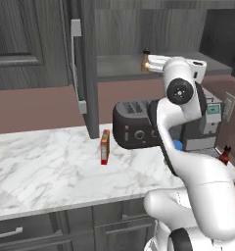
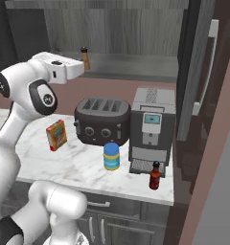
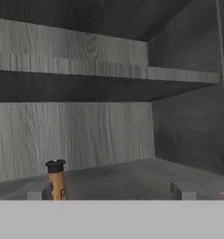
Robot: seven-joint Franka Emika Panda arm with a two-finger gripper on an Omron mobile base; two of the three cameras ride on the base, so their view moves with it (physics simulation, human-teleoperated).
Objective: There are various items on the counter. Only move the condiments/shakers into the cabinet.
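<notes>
Marble, white with grey veins, forms the worktop (image 2: 83,167), and three of the items stand on it. A slim red-orange box (image 1: 105,147) stands upright near the middle, left of a dark toaster (image 2: 101,120). A blue-lidded jar (image 2: 111,156) sits toward the front edge, before the gap between the toaster and a grey coffee machine (image 2: 151,130). A dark red bottle (image 2: 155,175) with a black cap stands near the front right corner, just beside the foot of the coffee machine.

Up in the cabinet (image 1: 139,34), the small brown shaker (image 2: 85,58) stands upright on the grey shelf (image 2: 136,64), near its front edge. The claw (image 3: 109,191) is level with that shelf, jaws spread as wide as they go and holding nothing (the shaker stands just beside the left fingertip (image 3: 39,191) in the hand view, whether touching it I cannot tell). The cabinet's tall door (image 2: 203,72) with its silver handle hangs open at the right.
</notes>
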